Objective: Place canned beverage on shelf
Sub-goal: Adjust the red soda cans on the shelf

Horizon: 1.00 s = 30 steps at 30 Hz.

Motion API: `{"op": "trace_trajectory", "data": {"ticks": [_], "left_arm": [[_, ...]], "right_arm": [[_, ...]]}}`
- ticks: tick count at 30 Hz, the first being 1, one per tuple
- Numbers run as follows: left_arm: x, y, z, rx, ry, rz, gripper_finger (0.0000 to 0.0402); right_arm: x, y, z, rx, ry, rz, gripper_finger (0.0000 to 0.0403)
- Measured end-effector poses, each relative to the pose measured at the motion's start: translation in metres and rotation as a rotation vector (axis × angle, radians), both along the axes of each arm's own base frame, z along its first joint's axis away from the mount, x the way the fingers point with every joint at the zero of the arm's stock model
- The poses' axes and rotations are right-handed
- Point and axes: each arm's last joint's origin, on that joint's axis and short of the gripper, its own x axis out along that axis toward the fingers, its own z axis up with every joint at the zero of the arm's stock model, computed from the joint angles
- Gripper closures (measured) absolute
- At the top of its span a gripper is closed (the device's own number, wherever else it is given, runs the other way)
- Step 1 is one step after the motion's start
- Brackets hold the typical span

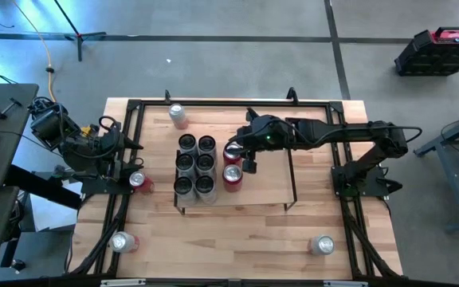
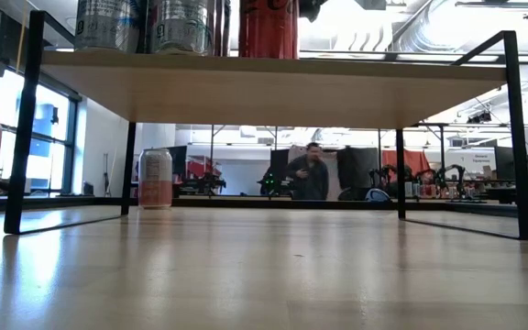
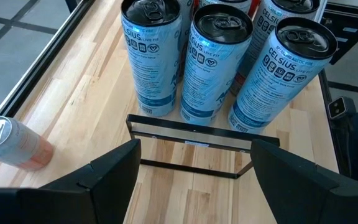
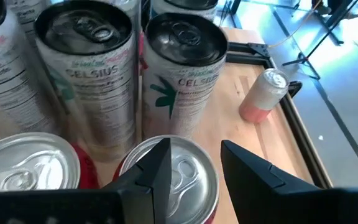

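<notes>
The shelf (image 1: 261, 187) sits in the middle of the table (image 1: 237, 239), a light-wood board on thin black wire end frames. On its 9 o'clock half stand six silver cans (image 1: 195, 166) in two columns of three. Just at their 3 o'clock side stand two red cans — one (image 1: 233, 176) toward 6 o'clock, the other (image 1: 232, 152) toward 12 o'clock and directly under the right gripper (image 1: 239, 148).

The right arm reaches in from 3 o'clock across the shelf. In the right wrist view its two dark fingers (image 4: 151, 174), parted only narrowly, show one over the silver top of that red can (image 4: 179, 177) and one just past its right edge; whether they actually pinch the can cannot be told. The second red can's top (image 4: 27, 171) shows beside it, with silver cans (image 4: 182, 74) standing just beyond.

The left gripper (image 1: 130, 143) waits at the table's 9 o'clock edge, well apart from the shelf's load, its fingers (image 3: 114, 171) spread wide and holding nothing, facing the shelf's wire end frame (image 3: 191, 146) and the silver cans.

Loose pink cans lie on the table: one (image 1: 178, 115) at 12 o'clock beyond the shelf, one (image 1: 139, 182) just off the shelf's 9 o'clock end, one (image 1: 123, 242) toward 7 o'clock, and one (image 1: 322, 245) toward 5 o'clock

In the low view a person (image 2: 308, 174) stands far off in the room beyond
</notes>
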Motion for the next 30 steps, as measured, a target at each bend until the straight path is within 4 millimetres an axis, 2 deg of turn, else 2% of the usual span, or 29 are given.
{"op": "trace_trajectory", "data": {"ticks": [8,13,20,22,30], "left_arm": [[0.000,0.000,0.000,0.000,0.000,0.000,0.0108],[0.000,0.000,0.000,0.000,0.000,0.000,0.0108],[0.000,0.000,0.000,0.000,0.000,0.000,0.0108],[0.000,0.000,0.000,0.000,0.000,0.000,0.0108],[0.000,0.000,0.000,0.000,0.000,0.000,0.0108]], "right_arm": [[-0.018,0.002,0.024,0.031,0.027,0.034,0.0279],[-0.017,0.003,0.020,0.058,0.049,0.072,0.0294],[-0.007,0.002,0.014,0.042,0.047,0.081,0.0376],[-0.003,0.001,0.007,0.046,0.077,0.080,0.0396],[0.004,0.001,0.000,0.039,0.088,0.085,0.0390]]}}
